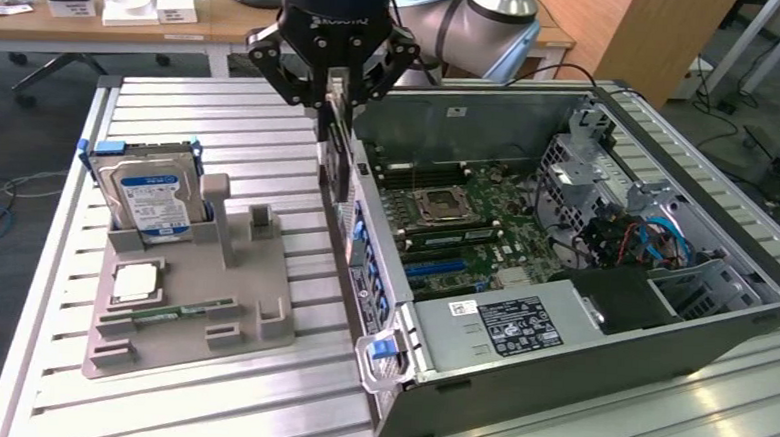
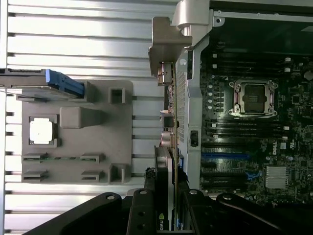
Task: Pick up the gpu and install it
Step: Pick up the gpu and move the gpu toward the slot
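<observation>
My black gripper (image 1: 333,87) hangs above the open computer case (image 1: 706,295), over its wall on the exterior view's left. It is shut on the gpu (image 1: 334,120), a thin card held on edge and pointing down. In the wrist view the gpu (image 2: 166,171) shows edge-on as a dark slab between the gripper (image 2: 166,215) fingers. It lies just outside the case wall (image 2: 188,98), beside the motherboard (image 2: 244,122). A blue slot (image 2: 230,155) runs across the board close to the card. The card is above the case and touches nothing I can see.
A grey fixture tray (image 1: 245,301) lies on the slatted table at the exterior view's left. It carries an upright blue-labelled hard drive (image 1: 151,191), a square chip (image 1: 135,283) and a green memory stick (image 1: 172,314). Cables and a drive cage (image 1: 630,231) fill the case's far end.
</observation>
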`<action>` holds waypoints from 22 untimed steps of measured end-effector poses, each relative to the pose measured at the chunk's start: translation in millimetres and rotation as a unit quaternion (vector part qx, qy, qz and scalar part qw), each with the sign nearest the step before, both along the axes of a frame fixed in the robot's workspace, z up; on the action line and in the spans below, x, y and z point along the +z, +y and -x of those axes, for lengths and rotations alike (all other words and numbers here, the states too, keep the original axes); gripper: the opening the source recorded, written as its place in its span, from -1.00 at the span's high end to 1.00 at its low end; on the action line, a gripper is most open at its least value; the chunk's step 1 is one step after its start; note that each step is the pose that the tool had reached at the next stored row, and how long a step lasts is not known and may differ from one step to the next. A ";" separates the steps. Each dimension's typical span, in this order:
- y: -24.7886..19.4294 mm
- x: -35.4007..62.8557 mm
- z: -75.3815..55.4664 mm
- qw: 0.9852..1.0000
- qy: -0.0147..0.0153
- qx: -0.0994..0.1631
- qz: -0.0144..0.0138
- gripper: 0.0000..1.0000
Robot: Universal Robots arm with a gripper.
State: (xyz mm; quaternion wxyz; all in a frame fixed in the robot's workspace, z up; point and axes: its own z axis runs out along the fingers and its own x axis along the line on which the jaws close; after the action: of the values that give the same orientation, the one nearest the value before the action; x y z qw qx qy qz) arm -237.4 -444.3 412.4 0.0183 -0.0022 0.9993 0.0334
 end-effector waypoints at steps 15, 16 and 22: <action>0.0 0.0 -38.3 1.000 0.000 0.000 0.000 0.46; 0.0 0.0 -40.7 1.000 0.000 0.000 0.000 0.46; 0.0 -0.1 -54.7 1.000 0.000 0.000 0.000 0.46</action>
State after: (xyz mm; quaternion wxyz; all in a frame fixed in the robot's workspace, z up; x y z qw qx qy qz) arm -182.7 -444.3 412.4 0.0183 -0.0022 0.9993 0.0336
